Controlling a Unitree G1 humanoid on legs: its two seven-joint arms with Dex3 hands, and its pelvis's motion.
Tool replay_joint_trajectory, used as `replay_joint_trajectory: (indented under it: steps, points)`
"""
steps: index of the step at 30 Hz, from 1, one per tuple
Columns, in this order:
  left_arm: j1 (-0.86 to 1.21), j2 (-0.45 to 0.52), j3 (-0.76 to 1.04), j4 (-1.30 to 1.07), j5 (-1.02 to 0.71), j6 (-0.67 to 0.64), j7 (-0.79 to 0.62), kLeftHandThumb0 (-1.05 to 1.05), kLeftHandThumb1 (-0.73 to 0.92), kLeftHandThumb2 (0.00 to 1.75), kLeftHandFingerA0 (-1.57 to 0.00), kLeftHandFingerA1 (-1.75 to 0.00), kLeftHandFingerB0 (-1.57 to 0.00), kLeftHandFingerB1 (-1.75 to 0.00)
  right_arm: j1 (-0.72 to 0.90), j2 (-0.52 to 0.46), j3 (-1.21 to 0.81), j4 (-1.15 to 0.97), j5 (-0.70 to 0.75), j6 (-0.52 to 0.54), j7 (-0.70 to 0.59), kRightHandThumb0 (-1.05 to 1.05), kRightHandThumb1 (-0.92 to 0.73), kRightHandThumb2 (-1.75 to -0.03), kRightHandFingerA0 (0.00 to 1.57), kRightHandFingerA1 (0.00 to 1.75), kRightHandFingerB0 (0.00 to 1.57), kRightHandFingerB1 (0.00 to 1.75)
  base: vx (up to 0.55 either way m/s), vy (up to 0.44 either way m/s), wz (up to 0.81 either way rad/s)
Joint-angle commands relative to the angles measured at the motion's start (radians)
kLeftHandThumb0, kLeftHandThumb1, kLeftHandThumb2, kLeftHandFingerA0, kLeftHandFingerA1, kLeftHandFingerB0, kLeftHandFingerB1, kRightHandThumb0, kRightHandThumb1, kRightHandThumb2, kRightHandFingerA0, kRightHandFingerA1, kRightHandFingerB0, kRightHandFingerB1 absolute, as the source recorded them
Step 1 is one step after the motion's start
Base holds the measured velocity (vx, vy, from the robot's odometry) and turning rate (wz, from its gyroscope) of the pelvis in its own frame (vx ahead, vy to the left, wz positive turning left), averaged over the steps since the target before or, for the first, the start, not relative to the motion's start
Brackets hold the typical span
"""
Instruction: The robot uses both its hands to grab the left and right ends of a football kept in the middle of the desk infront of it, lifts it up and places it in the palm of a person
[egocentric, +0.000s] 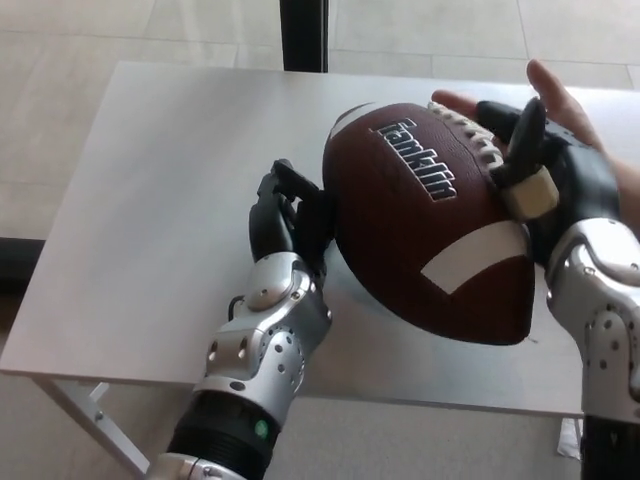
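The ball (425, 225) is held up over the white table (150, 200) between the two robot hands. The left hand (285, 215) is bent against the ball's left side, fingers close together. The right hand (545, 185) is curled around the ball's right side, with one finger laid by the white laces. A person's open palm (560, 105) is seen just behind the right hand, near the ball's far end
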Motion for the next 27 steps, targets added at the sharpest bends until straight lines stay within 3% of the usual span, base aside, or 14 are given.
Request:
replay_joint_trajectory:
  steps: [1,2,5,7,8,12,13,17,19,21,22,25,26,27]
  points:
    - [-0.448,-0.138,-0.04,0.137,-0.078,0.342,-0.317,-0.93,0.92,0.84,-0.3,-0.57,0.0,-0.16,-0.394,0.119,0.007,0.091,0.223,0.14,0.111,-0.92,-0.76,-0.91,0.6,0.59,0.51,0.45,0.0,0.0,0.0]
    - [-0.46,-0.127,-0.042,0.146,-0.07,0.338,-0.335,-0.93,0.86,1.24,-0.32,-0.63,0.0,-0.08,-0.409,0.116,0.001,0.1,0.22,0.14,0.109,-0.86,-0.92,-0.71,0.61,0.54,0.55,0.39,0.0,0.0,0.0]
    - [-0.523,-0.09,-0.046,0.19,-0.036,0.32,-0.371,-0.99,0.85,1.24,-0.33,-0.61,-0.04,-0.07,-0.481,0.106,-0.031,0.14,0.211,0.139,0.087,-0.88,-0.91,-0.68,0.64,0.51,0.59,0.38,0.0,0.0,0.0]
    - [-0.557,-0.083,-0.037,0.208,-0.024,0.316,-0.348,-0.97,0.92,0.8,-0.45,-0.57,-0.06,-0.24,-0.527,0.097,-0.062,0.177,0.216,0.139,0.081,-0.84,-0.71,-1.13,0.58,0.63,0.49,0.52,0.0,0.0,0.0]
    - [-0.564,-0.068,-0.059,0.207,0.002,0.305,-0.367,-1.0,0.91,0.85,-0.39,-0.58,-0.03,-0.23,-0.538,0.088,-0.061,0.191,0.21,0.13,0.09,-0.88,-0.92,-0.68,0.63,0.55,0.58,0.39,0.0,0.0,0.0]
    - [-0.59,-0.058,-0.058,0.227,0.02,0.287,-0.346,-0.95,0.82,1.17,-0.21,-0.55,-0.09,-0.26,-0.579,0.075,-0.095,0.225,0.212,0.132,0.092,-0.85,-0.92,-0.7,0.62,0.58,0.6,0.41,0.0,0.0,0.0]
    - [-0.599,-0.061,-0.049,0.228,0.015,0.295,-0.327,-0.95,0.92,0.81,-0.3,-0.49,-0.09,-0.23,-0.59,0.068,-0.103,0.236,0.208,0.131,0.09,-0.84,-0.92,-0.71,0.62,0.57,0.61,0.41,0.0,0.0,0.0]
    - [-0.599,-0.075,-0.038,0.221,-0.001,0.317,-0.305,-0.91,0.92,0.81,-0.38,-0.56,-0.06,-0.25,-0.582,0.075,-0.111,0.227,0.198,0.145,0.085,-0.82,-0.92,-0.7,0.64,0.55,0.6,0.42,0.0,0.0,0.0]
    - [-0.58,-0.079,-0.058,0.243,0.017,0.298,-0.346,-0.93,0.83,1.24,-0.44,-0.64,-0.05,-0.2,-0.554,0.078,-0.102,0.218,0.195,0.147,0.104,-0.83,-0.92,-0.7,0.62,0.56,0.55,0.42,0.0,0.0,0.0]
    - [-0.579,-0.083,-0.063,0.246,0.025,0.298,-0.341,-1.02,0.92,0.81,-0.49,-0.56,-0.09,-0.23,-0.548,0.074,-0.102,0.214,0.194,0.149,0.115,-0.83,-0.92,-0.7,0.61,0.56,0.56,0.42,0.0,0.0,0.0]
    - [-0.58,-0.088,-0.056,0.254,0.027,0.287,-0.331,-1.0,0.87,1.24,-0.45,-0.62,-0.09,-0.24,-0.55,0.073,-0.105,0.223,0.194,0.143,0.121,-0.84,-0.92,-0.7,0.58,0.56,0.55,0.42,0.0,0.0,0.0]
    - [-0.593,-0.091,-0.046,0.265,0.029,0.287,-0.312,-0.9,0.81,1.22,-0.39,-0.61,-0.06,-0.27,-0.56,0.068,-0.116,0.23,0.197,0.153,0.122,-0.84,-0.92,-0.71,0.6,0.55,0.51,0.39,0.0,0.0,0.0]
    - [-0.595,-0.085,-0.048,0.274,0.033,0.272,-0.337,-0.98,0.92,0.83,-0.36,-0.52,-0.05,-0.23,-0.568,0.062,-0.112,0.233,0.189,0.15,0.121,-0.84,-0.92,-0.69,0.61,0.54,0.53,0.4,0.0,0.0,0.0]
    - [-0.604,-0.087,-0.038,0.284,0.033,0.258,-0.333,-1.03,0.86,1.24,-0.36,-0.59,-0.09,-0.17,-0.583,0.057,-0.118,0.242,0.185,0.146,0.115,-0.85,-0.92,-0.7,0.62,0.53,0.52,0.39,0.0,0.0,0.0]
